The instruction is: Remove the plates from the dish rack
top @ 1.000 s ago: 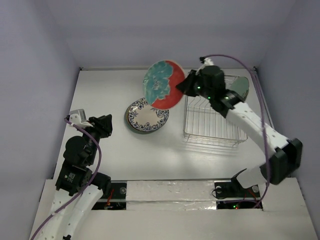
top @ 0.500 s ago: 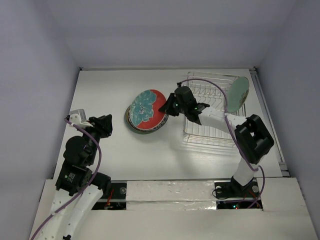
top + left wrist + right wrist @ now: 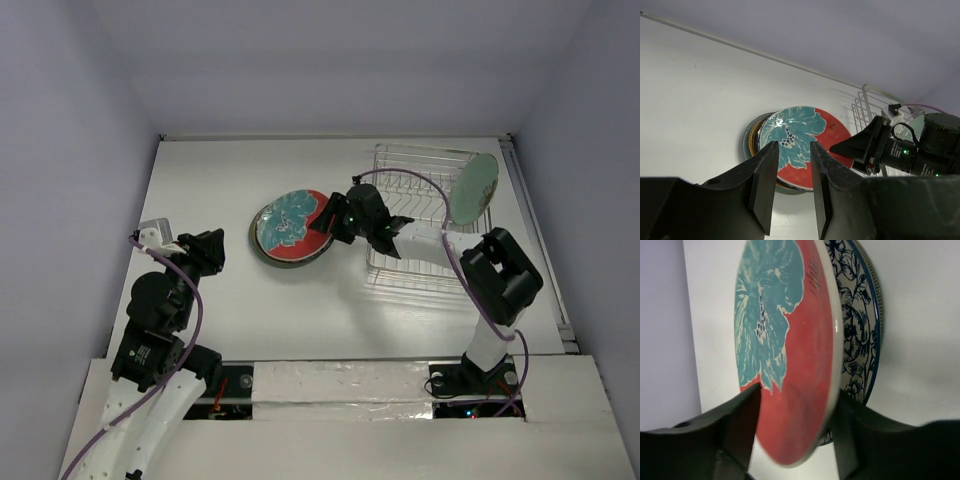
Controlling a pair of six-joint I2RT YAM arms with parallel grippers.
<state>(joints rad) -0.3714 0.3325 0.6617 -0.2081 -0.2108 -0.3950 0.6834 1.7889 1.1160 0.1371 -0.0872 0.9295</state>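
The red plate with a teal flower (image 3: 290, 225) lies tilted on the stack of plates (image 3: 268, 250) left of the dish rack (image 3: 425, 255). Under it shows the white plate with blue flowers (image 3: 857, 340). My right gripper (image 3: 325, 215) is at the red plate's right rim (image 3: 805, 390), open, with a finger on either side of the rim (image 3: 797, 392). One pale green plate (image 3: 475, 187) stands upright in the rack's far right corner. My left gripper (image 3: 793, 145) is open and empty, hanging near the left edge (image 3: 210, 245), well short of the stack.
The silver wire rack (image 3: 860, 107) stands at the right of the white table, close to the right wall. The right arm's forearm and purple cable (image 3: 405, 172) reach over the rack's left side. The left arm's base sits at the near left.
The right arm carried the red plate from upright above the table down onto the stack, and its jaws have spread apart. The left arm has not moved.
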